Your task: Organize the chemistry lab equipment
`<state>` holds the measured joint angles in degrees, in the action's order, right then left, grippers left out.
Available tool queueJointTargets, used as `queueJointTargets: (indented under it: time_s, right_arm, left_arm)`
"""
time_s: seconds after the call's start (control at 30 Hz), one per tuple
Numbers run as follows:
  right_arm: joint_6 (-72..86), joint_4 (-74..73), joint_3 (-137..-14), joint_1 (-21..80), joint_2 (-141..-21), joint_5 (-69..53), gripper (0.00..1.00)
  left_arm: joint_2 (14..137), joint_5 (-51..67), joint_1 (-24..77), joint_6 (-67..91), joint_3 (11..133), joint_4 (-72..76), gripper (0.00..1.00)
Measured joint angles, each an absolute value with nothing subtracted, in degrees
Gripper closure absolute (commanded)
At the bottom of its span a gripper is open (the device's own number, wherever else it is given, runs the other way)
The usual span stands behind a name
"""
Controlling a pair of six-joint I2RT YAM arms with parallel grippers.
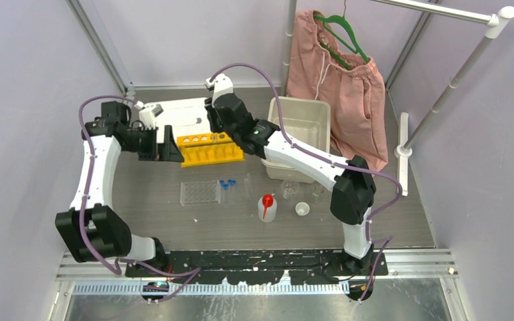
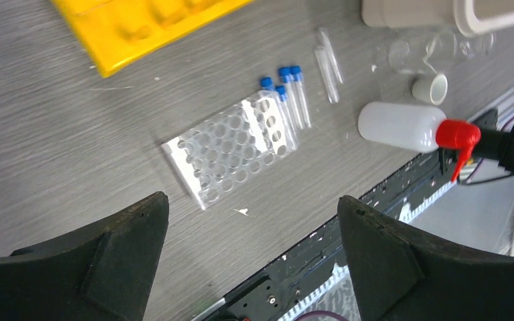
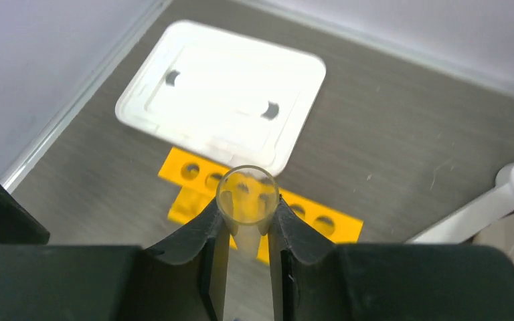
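Overhead, spotted the yellow six-hole tube rack point(image 1: 209, 148) just above mid-frame on the grey table point(image 1: 174, 227), with a flat white lid point(image 1: 184, 114) right above it. Saw the right gripper point(image 3: 246, 217) clamped on a clear tube point(image 3: 247, 194) at the centre of the right wrist view, open mouth towards the lens, hanging over the rack's row of holes; could not tell whether its lower end had entered a hole. Found the left gripper point(image 2: 251, 207) along the bottom of the left wrist view, fingers spread wide apart with nothing between them. Noted the clear plastic grid rack point(image 2: 231, 150) lying flat mid-frame there, small blue-capped tubes point(image 2: 288, 93) touching its upper right edge. Picked out the red-spouted squeeze bottle point(image 2: 401, 126) at right, the tiny white cup point(image 2: 430, 88) just above it, and small clear glassware point(image 2: 415, 53) higher still, beside a beige tub point(image 2: 408, 12).
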<state>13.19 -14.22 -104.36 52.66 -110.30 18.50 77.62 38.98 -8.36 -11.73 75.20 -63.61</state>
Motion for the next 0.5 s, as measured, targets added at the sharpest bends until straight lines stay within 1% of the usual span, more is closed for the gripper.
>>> queueJointTargets:
  time_s: [0.17,0.33,0.5]
  right_arm:
    - [6.4,-0.7,-99.8,52.8,-109.6,20.5,0.99]
    - [1.7,11.2,-95.6,52.8,-109.6,20.5,0.99]
    - [-0.6,15.8,-93.8,52.8,-111.1,20.5,0.99]
  left_arm:
    - [81.8,38.5,-12.9,-10.3,76.6,-63.4,0.06]
    - [82.4,37.9,-13.3,-9.5,76.8,-63.2,0.09]
    - [82.4,37.3,-13.3,-9.4,76.8,-63.2,0.10]
